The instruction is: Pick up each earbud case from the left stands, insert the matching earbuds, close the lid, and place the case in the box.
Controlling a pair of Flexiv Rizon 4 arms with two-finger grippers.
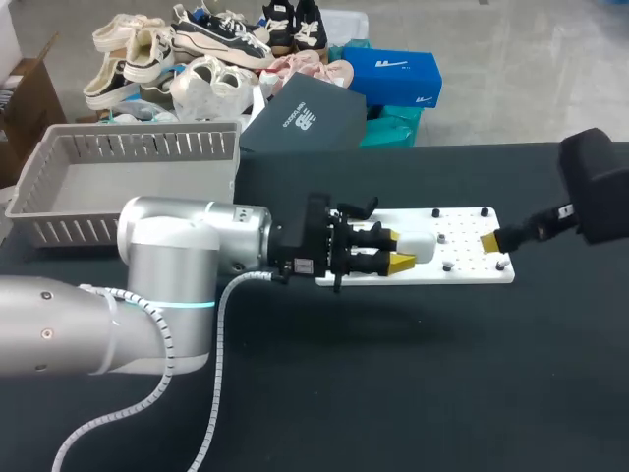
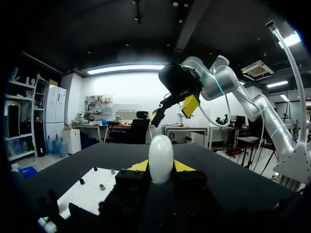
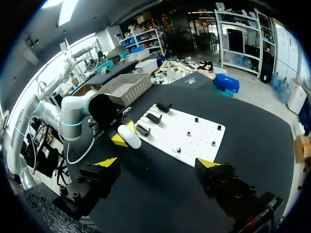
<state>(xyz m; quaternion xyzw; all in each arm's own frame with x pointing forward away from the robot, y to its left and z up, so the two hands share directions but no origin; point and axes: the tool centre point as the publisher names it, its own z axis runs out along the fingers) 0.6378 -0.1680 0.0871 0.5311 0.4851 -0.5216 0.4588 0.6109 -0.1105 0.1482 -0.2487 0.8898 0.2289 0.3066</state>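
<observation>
My left gripper [image 1: 398, 248] is shut on a white, closed earbud case [image 1: 425, 246], held just above the left part of the white board [image 1: 462, 265]. In the left wrist view the case [image 2: 161, 158] stands upright between the yellow fingertips [image 2: 138, 166]. At the board's right end my right gripper [image 1: 494, 249] hangs open and empty; it also shows ahead of the case [image 2: 175, 110] in that view. From the right wrist, the open gripper [image 3: 158, 162] looks down on the case [image 3: 129, 136] and on black stands [image 3: 153, 117] on the board [image 3: 194, 141]. Small white earbuds are visible on the board's right half.
A grey slatted basket [image 1: 59, 221] stands at the table's back left, also seen as the basket [image 3: 141, 85] behind my left arm. Small black pegs [image 1: 447, 265] dot the board's right half. Black tabletop lies open in front of the board.
</observation>
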